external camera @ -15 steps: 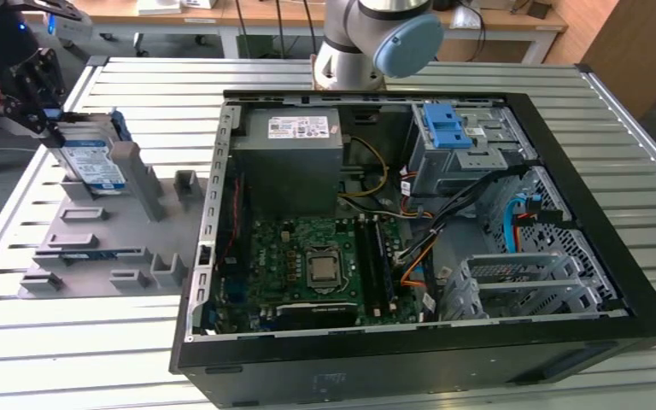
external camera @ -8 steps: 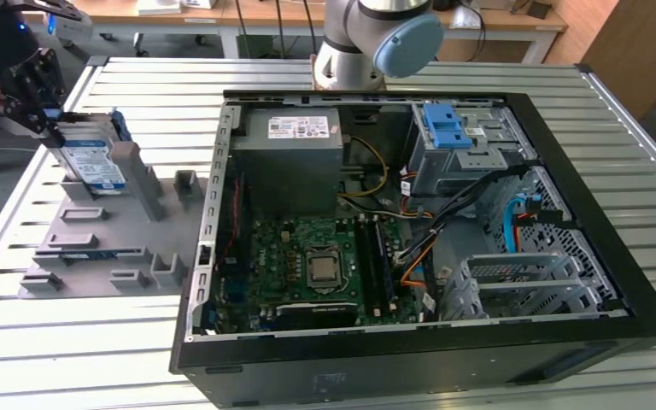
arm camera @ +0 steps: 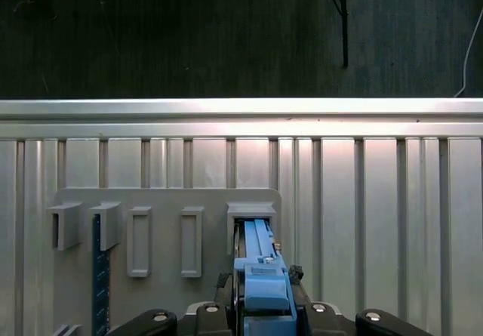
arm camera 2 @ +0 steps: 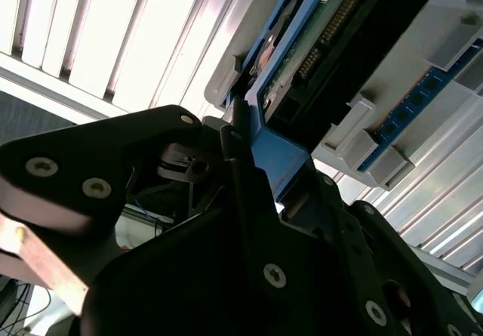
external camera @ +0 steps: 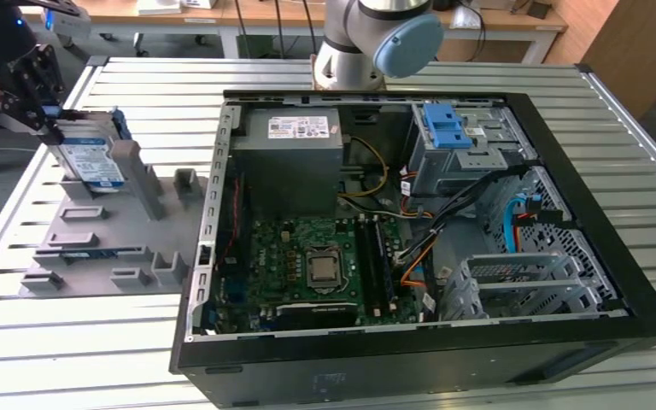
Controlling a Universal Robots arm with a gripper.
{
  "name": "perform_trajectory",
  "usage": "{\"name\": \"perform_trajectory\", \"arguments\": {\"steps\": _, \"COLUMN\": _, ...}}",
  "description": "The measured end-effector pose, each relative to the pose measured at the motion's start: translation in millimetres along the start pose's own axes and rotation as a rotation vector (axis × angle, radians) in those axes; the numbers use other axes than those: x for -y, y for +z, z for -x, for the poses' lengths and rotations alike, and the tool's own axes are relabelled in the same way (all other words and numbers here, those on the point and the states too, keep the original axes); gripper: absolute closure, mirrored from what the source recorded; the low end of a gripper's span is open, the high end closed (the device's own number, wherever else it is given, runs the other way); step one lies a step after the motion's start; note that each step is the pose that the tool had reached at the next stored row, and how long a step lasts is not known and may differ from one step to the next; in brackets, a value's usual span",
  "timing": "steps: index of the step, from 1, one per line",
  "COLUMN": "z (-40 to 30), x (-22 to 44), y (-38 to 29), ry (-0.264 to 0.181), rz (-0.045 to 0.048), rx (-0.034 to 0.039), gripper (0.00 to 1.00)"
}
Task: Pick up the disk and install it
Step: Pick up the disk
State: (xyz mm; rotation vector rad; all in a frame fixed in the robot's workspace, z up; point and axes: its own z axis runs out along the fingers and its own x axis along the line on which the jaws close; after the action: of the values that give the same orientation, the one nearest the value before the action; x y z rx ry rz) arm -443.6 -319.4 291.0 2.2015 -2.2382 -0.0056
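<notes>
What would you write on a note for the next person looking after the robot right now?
Hand: shut on the upper edge of the disk, pinching its blue carrier.
Disk: standing on edge in a slot of the grey fixture, at the exterior view's left, outside the open computer case.
Done: the disk is gripped.
Left: the disk is not yet lifted out of the fixture and not yet installed in the case.
</notes>
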Motion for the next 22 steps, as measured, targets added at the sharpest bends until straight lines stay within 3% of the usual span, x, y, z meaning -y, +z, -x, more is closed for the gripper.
{"name": "perform_trajectory", "arguments": {"steps": 7, "z": 0.0, "x": 0.0, "y": 2.4, "ry": 0.000, "rz": 0.0006, "rx": -0.0037, "gripper": 0.63}}
{"name": "perform_trajectory", "arguments": {"steps": 9, "z": 0.0, "x": 0.0, "y": 2.6, "ry": 0.000, "rz": 0.0002, "rx": -0.0036, "gripper": 0.62}}
{"name": "perform_trajectory", "arguments": {"steps": 10, "z": 0.0, "x": 0.0, "y": 2.6, "ry": 0.000, "rz": 0.0002, "rx": -0.0035, "gripper": 0.55}}
{"name": "perform_trajectory", "arguments": {"steps": 14, "z": 0.0, "x": 0.0, "y": 2.7, "ry": 0.000, "rz": 0.0002, "rx": -0.0037, "gripper": 0.55}}
{"name": "perform_trajectory", "arguments": {"steps": 16, "z": 0.0, "x": 0.0, "y": 2.7, "ry": 0.000, "rz": 0.0003, "rx": -0.0038, "gripper": 0.57}}
{"name": "perform_trajectory", "arguments": {"steps": 17, "z": 0.0, "x": 0.0, "y": 2.8, "ry": 0.000, "rz": 0.0002, "rx": -0.0038, "gripper": 0.64}}
{"name": "perform_trajectory", "arguments": {"steps": 22, "z": 0.0, "x": -0.1, "y": 2.8, "ry": 0.000, "rz": 0.0002, "rx": -0.0037, "gripper": 0.64}}
